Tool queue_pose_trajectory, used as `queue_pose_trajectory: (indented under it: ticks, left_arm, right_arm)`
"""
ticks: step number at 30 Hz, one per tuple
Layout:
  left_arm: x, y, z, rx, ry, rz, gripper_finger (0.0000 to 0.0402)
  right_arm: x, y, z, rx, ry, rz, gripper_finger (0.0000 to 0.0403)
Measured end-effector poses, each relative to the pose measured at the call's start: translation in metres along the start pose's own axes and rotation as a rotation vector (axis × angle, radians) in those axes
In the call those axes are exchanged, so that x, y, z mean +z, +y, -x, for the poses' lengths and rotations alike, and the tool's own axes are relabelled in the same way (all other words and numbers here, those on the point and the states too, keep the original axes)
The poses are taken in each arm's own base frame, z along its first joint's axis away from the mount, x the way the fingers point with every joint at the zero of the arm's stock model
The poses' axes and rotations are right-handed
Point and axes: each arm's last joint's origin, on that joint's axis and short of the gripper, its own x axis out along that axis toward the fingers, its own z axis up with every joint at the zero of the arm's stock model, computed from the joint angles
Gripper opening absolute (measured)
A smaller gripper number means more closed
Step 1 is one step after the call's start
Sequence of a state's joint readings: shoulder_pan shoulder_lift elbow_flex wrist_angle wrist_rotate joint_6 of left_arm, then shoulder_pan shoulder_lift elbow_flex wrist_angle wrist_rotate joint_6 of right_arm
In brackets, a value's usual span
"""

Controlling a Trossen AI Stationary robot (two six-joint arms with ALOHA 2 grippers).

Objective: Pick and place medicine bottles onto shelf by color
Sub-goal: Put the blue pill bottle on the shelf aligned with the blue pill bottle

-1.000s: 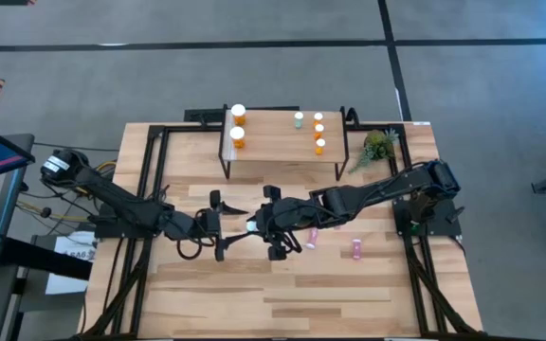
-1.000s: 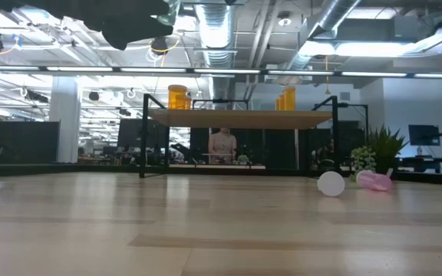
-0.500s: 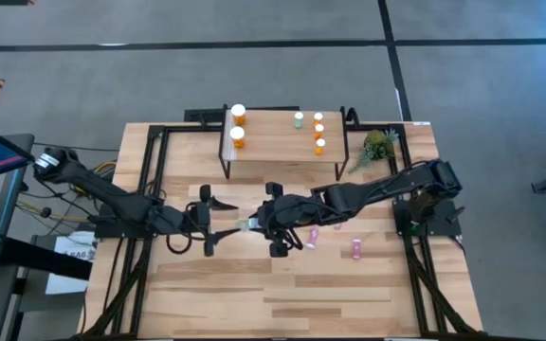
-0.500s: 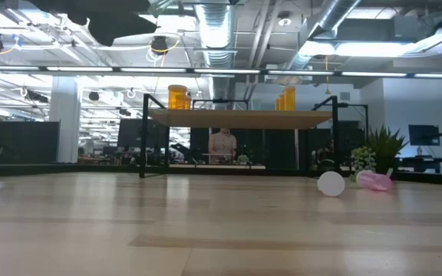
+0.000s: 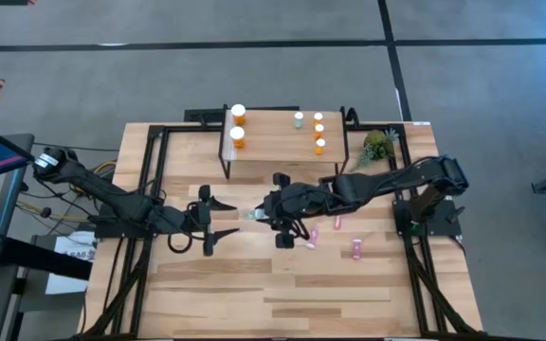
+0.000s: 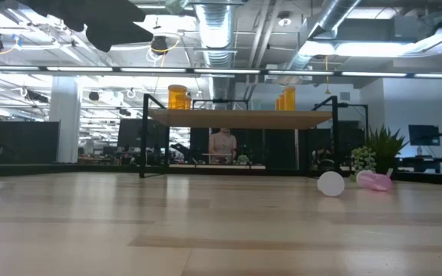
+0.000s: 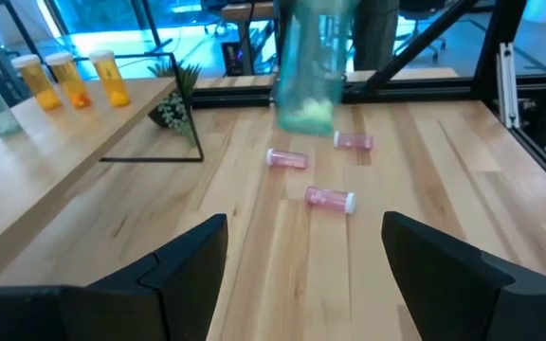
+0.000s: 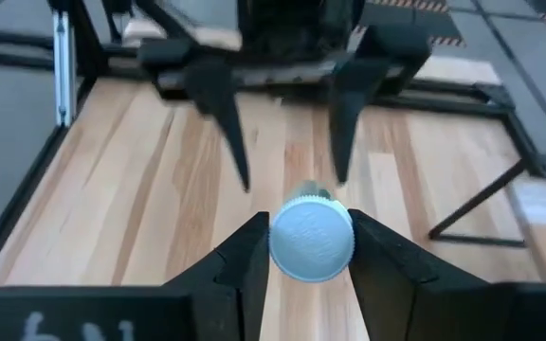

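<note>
A light-wood workbench [image 5: 282, 284] framed in black metal rails fills the overhead view, with both dark robot arms reaching toward its middle. At the far side stands the shelf [image 5: 278, 142], a raised wooden platform on thin black legs. Two larger orange bottles [image 5: 238, 126] with white caps stand upright at its left end; toward its right end stand three smaller orange bottles [image 5: 318, 132] in a row, with one pale green bottle [image 5: 299, 119] just beside them. A small green plant [image 5: 377, 145] sits on the bench off the shelf's right end.

The left gripper [image 5: 212, 215] hovers above the bench in front of the shelf's left half, its two fingers spread wide with nothing between them; the left wrist view shows bare wood between the fingertips. Facing it from close by, the right gripper [image 5: 271, 216] is closed around a pale green bottle [image 5: 254, 214], held tilted in the air with its body pointing toward the left gripper. The right wrist view shows that bottle's white cap [image 8: 312, 240] pinched between the two dark fingers [image 8: 246, 254], with the left gripper's open fingers just beyond it.

Three pink bottles [image 5: 312, 237] lie on their sides on the bench to the right of the right gripper, near one another but apart; the left wrist view shows them [image 7: 330, 198] beyond the raised green bottle [image 7: 311, 71].
</note>
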State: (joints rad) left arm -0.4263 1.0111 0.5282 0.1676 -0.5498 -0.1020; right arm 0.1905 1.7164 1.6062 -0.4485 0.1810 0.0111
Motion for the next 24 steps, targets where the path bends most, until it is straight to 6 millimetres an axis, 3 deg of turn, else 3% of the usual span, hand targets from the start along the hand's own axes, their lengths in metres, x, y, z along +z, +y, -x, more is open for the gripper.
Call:
queue_pose_trajectory:
  ticks: [11,24]
  left_arm:
    - [-0.001,0.000,-0.001,-0.003,0.004,0.033,0.0268]
    - [-0.004,0.000,-0.001,-0.003,0.010,0.071,0.0268]
  right_arm:
    - [0.001,-0.035,0.019,-0.072,0.036,-0.048,0.0152]
    - [-0.006,-0.073,0.022,-0.157,0.099,-0.107,0.0152]
